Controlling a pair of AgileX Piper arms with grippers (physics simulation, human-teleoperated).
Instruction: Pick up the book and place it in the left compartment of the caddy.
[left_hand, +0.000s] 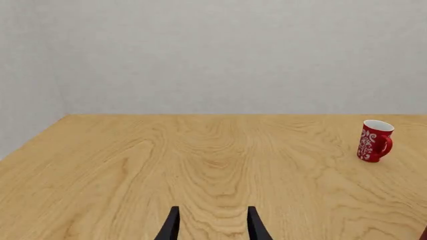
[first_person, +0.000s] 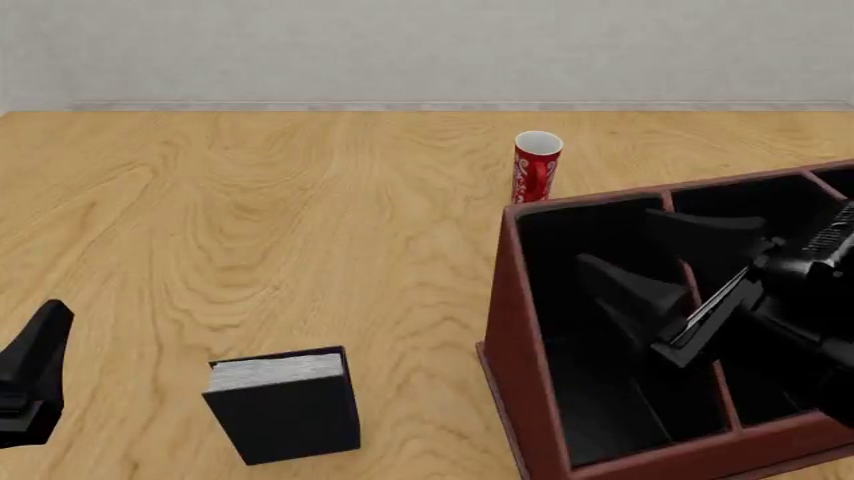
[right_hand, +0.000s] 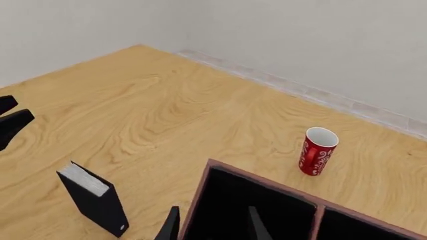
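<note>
Our left gripper (left_hand: 213, 227) hangs empty over grained wood table (first_person: 267, 220), its black tapered fingers apart. Just to its right stands the book (first_person: 283, 405), upright, matte black covers, grey-white page edge on top. Our right gripper (right_hand: 212, 225), fingers parted and empty, hovers over the left compartment (first_person: 601, 340) of the slope-sided reddish-brown caddy (first_person: 501, 330). Beyond stands a glossy red-and-white cup (first_person: 537, 167).

front: high, looking forward-down | wrists: low along table | shared: cup (left_hand: 375, 141), all views
</note>
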